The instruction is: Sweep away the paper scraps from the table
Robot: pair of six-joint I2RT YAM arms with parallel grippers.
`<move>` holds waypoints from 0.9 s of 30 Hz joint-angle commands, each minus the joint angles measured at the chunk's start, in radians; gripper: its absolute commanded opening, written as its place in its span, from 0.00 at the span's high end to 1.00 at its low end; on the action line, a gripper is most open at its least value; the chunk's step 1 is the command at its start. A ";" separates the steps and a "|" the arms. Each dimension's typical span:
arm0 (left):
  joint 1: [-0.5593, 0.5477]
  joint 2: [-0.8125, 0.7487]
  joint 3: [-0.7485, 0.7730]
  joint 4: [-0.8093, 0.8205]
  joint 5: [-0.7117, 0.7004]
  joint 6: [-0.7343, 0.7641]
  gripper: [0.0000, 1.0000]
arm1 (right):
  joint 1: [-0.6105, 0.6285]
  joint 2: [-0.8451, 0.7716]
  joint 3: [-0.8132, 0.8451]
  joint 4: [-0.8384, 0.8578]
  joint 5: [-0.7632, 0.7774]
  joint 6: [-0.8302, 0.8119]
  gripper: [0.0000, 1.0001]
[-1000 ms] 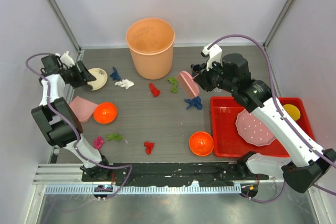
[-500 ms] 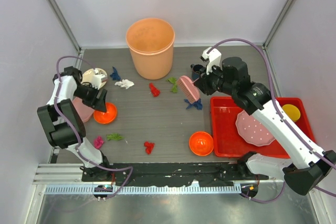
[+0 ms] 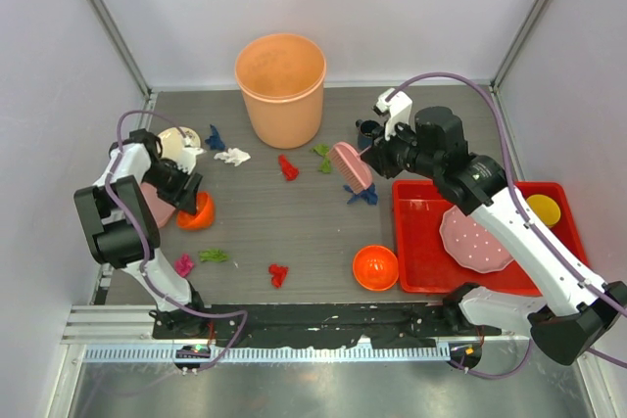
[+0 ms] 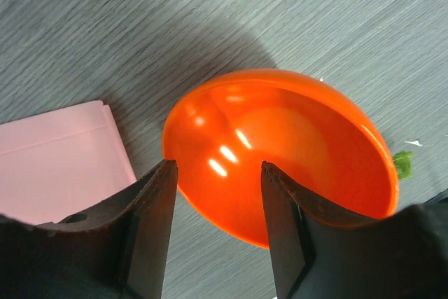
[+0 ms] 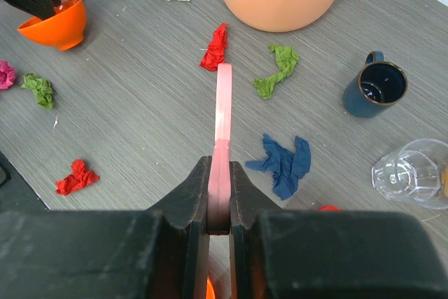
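Note:
Paper scraps lie across the table (image 3: pixel 294 227): blue (image 3: pixel 215 137), white (image 3: pixel 232 156), red (image 3: pixel 287 166), green (image 3: pixel 322 156), blue (image 3: pixel 361 193), magenta (image 3: pixel 183 264), green (image 3: pixel 214 255), red (image 3: pixel 278 273). My right gripper (image 3: pixel 370 156) is shut on a pink brush (image 3: pixel 348 163), held above the table between the red scrap (image 5: pixel 215 47) and the blue scrap (image 5: pixel 285 162); the brush (image 5: pixel 223 113) shows edge-on. My left gripper (image 4: pixel 217 222) is open, its jaws astride the near rim of an orange bowl (image 4: pixel 280 152), beside the pink dustpan (image 4: pixel 56 166).
A large orange bucket (image 3: pixel 281 85) stands at the back. A red tray (image 3: pixel 416 271) at the right holds a pink perforated plate (image 3: pixel 475 242). A second orange bowl (image 3: pixel 375 266), a dark mug (image 5: pixel 374 85), a clear glass (image 5: pixel 413 171) and a cream dish (image 3: pixel 176 144) stand around.
My left gripper has swung from the back left corner down to the orange bowl and nudged it a little left. The right gripper with the brush has shifted only slightly.

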 commanded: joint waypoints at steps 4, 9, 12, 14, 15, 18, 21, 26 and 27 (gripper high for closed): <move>-0.040 -0.132 0.016 -0.031 0.079 0.024 0.45 | -0.004 0.011 0.015 0.048 -0.023 -0.016 0.99; -0.076 -0.200 -0.013 -0.036 0.082 0.041 0.44 | -0.003 0.020 0.018 0.055 -0.036 -0.016 0.99; -0.077 -0.192 0.013 -0.060 0.091 0.032 0.44 | -0.003 0.025 0.019 0.056 -0.043 -0.016 0.99; -0.077 -0.182 0.036 -0.069 0.093 0.023 0.43 | -0.003 0.020 0.018 0.055 -0.046 -0.018 0.99; -0.077 -0.180 0.036 -0.066 0.079 0.024 0.41 | -0.003 0.019 0.016 0.054 -0.046 -0.018 0.99; -0.077 -0.159 0.005 0.010 -0.003 0.023 0.32 | -0.003 0.014 0.012 0.054 -0.045 -0.016 0.99; -0.079 -0.099 -0.003 0.035 -0.041 0.015 0.31 | -0.003 0.011 0.010 0.054 -0.046 -0.016 0.99; -0.100 -0.053 -0.045 0.024 -0.007 0.028 0.27 | -0.003 0.010 0.011 0.051 -0.043 -0.015 0.99; -0.103 -0.056 -0.058 0.048 -0.015 0.014 0.28 | -0.003 0.008 0.013 0.049 -0.043 -0.015 0.99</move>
